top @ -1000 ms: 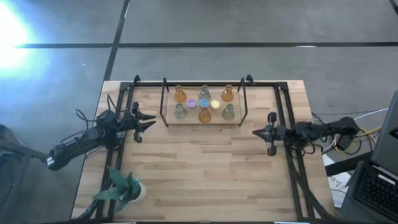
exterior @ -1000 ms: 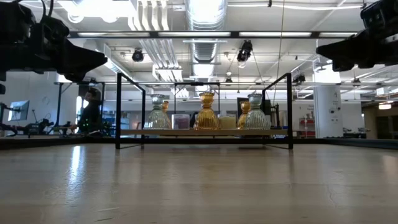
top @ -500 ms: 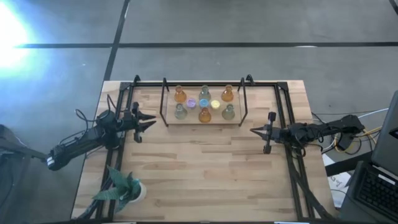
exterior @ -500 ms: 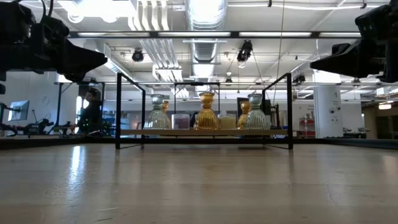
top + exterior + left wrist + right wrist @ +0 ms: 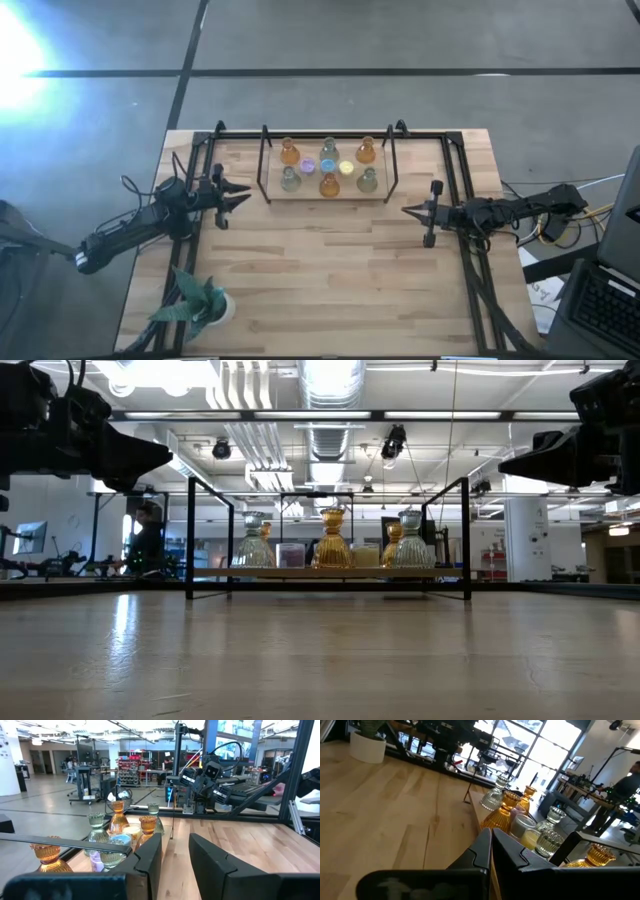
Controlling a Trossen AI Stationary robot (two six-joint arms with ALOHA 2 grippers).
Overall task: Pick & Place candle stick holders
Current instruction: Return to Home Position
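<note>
While small translucent glass candle stick holders (image 5: 328, 168) crowd the black-framed shelf (image 5: 300, 193) between both claws, left claw (image 5: 243, 198) hangs spread, right claw (image 5: 406, 210) pressed together, both empty; fragile, slick glass likely wants gentle neck grips.

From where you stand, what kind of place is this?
Probably a robotics lab in an open industrial hall. It has exposed ceiling ducts, a wooden table flanked by the robot's left arm and right arm, and equipment racks in the room behind.
</note>
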